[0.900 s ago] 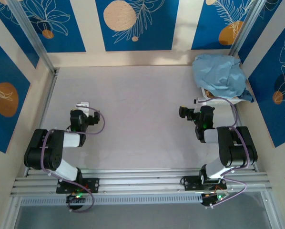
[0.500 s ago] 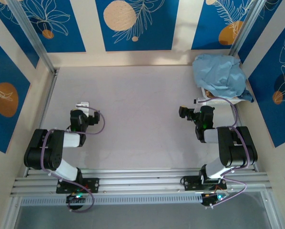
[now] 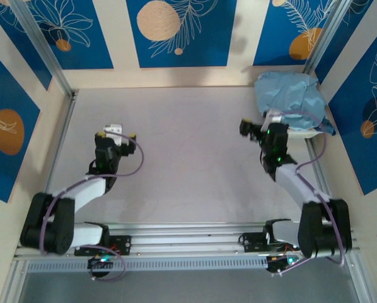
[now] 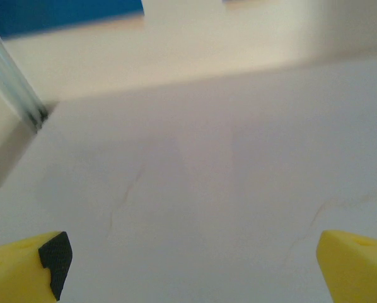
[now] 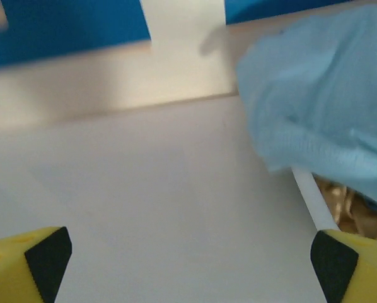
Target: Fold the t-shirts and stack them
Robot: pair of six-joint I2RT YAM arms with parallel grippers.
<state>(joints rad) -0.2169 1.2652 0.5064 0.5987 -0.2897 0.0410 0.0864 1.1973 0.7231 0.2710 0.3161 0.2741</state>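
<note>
— At the far right corner of the desk (image 3: 188, 164), what is lying there?

— The t-shirts (image 3: 289, 101), a crumpled light blue heap. They are draped over a white basket (image 3: 307, 133), and a strip of its rim shows under the cloth.

— And the right hand?

— The right hand (image 3: 259, 126) hangs just beside the heap, at its lower left edge. From the right wrist its yellow, black-tipped fingers (image 5: 24, 265) sit at the bottom corners, spread wide with nothing between them. The blue cloth (image 5: 321, 120) lies ahead and to the right. The white basket rim (image 5: 311, 196) runs out from beneath it, with something tan inside.

— The left one?

— The left hand (image 3: 116, 132) is well apart from the heap, over bare surface on the left side of the desk. Its fingers (image 4: 24, 271) are spread wide too, gripping nothing.

— What surrounds it all?

— Cream walls (image 3: 119, 38) with blue panels (image 3: 182, 31) bearing orange discs and white leaf outlines. A metal rail (image 3: 188, 243) at the near edge carries both arm bases.
</note>
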